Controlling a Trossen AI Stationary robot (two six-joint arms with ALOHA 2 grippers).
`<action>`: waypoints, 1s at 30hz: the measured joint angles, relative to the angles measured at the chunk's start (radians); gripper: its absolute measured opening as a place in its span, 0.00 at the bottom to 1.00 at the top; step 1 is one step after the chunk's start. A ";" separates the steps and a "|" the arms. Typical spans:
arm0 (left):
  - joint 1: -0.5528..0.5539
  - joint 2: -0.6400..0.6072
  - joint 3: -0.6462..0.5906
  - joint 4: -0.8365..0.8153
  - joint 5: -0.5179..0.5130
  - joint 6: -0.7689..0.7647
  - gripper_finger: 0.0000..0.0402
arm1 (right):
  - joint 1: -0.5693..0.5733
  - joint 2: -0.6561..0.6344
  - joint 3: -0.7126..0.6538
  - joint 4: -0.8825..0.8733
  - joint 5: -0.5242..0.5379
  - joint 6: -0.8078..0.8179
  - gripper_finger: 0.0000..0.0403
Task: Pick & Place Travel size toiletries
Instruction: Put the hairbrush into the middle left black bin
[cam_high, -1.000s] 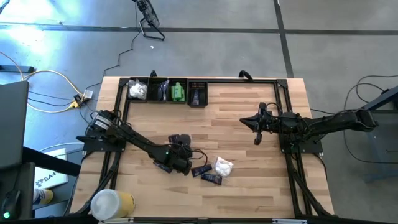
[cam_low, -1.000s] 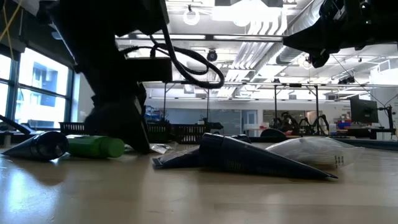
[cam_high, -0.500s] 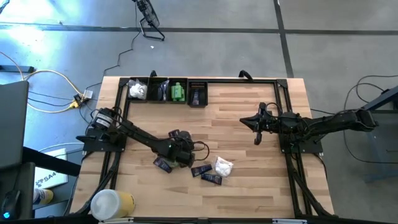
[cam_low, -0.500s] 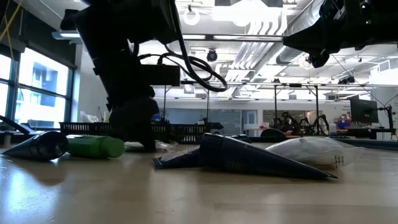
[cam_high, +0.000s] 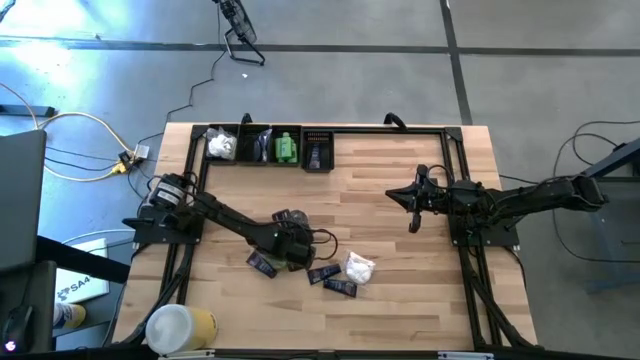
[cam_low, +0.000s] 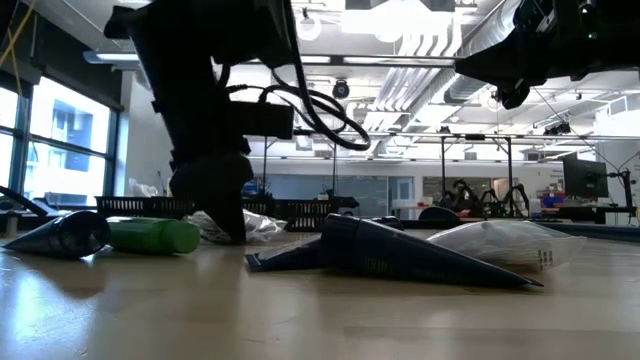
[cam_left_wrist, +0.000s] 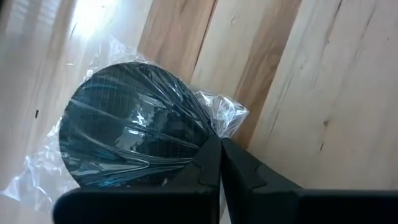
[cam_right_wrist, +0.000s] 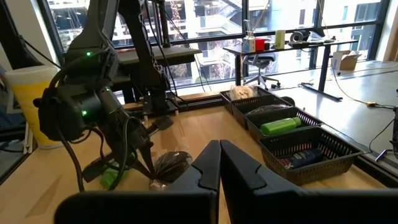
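Note:
A round black disc (cam_left_wrist: 130, 124) in clear plastic wrap lies on the wooden table near its middle. My left gripper (cam_left_wrist: 219, 146) (cam_high: 293, 242) comes down at the disc's rim, shut. Near it lie dark sachets (cam_high: 262, 264) (cam_high: 330, 280), a white wrapped packet (cam_high: 358, 267) and a green bottle (cam_low: 155, 235). My right gripper (cam_high: 415, 215) hangs shut above the table's right half, with nothing in it. My left gripper has its shut fingertips (cam_left_wrist: 211, 152) on the clear wrapper's crumpled edge (cam_left_wrist: 225, 118) at the disc's rim. It comes from above, slanting down. The disc lies flat on the table. Whether the plastic is caught between the fingertips does not show plainly.
Black baskets (cam_high: 265, 146) along the far left edge hold a white packet, a green bottle and dark sachets. A large white-and-yellow cylinder (cam_high: 180, 327) stands at the near left corner. Black rails (cam_high: 455, 190) frame the tabletop.
My left gripper has hardly moved, and has shut its fingers at the black disc's rim. The disc's clear wrapper now bunches up beside the fingers in the low view.

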 joint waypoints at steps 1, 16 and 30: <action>0.000 0.001 0.015 -0.013 -0.001 0.002 0.00 | 0.000 0.000 0.000 0.000 0.000 0.000 0.01; -0.001 -0.002 0.190 -0.188 -0.088 -0.018 0.00 | 0.000 0.000 0.000 -0.002 0.000 0.000 0.01; -0.001 -0.003 0.204 -0.185 -0.105 -0.104 0.00 | 0.000 0.000 0.000 -0.008 0.000 0.000 0.01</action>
